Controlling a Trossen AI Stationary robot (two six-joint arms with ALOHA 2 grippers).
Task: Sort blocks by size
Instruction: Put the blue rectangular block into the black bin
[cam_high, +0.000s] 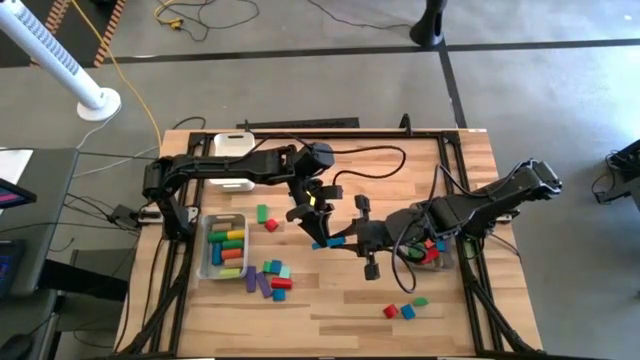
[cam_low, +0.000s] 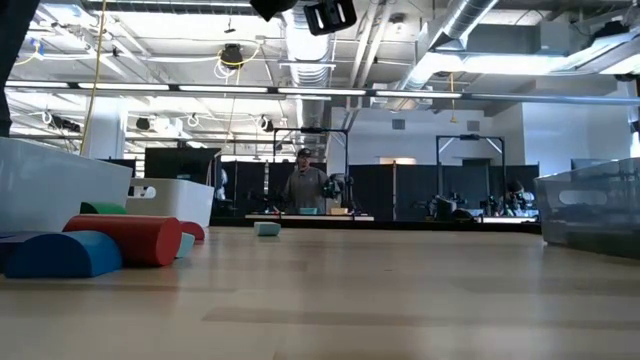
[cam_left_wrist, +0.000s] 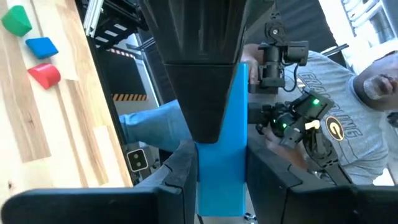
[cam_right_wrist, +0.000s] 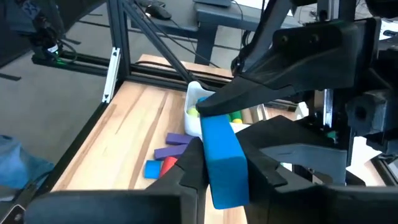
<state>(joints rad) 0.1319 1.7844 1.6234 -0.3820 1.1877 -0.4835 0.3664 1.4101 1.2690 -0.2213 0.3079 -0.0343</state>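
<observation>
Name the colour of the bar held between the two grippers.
Blue. The bar shows best in the left wrist view, gripped by the left gripper and the right gripper.

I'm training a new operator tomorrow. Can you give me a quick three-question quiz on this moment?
1. True or false: the blue bar lies flat on the table.
2. Of the left gripper and the right gripper, which grips the bar? A) left only B) right only C) both
3. Fill in: the three loose blocks outside the bins on the right arm's side are red, blue and ____.

Key: 1 false, it is held above the table; 2 C; 3 green.
</observation>
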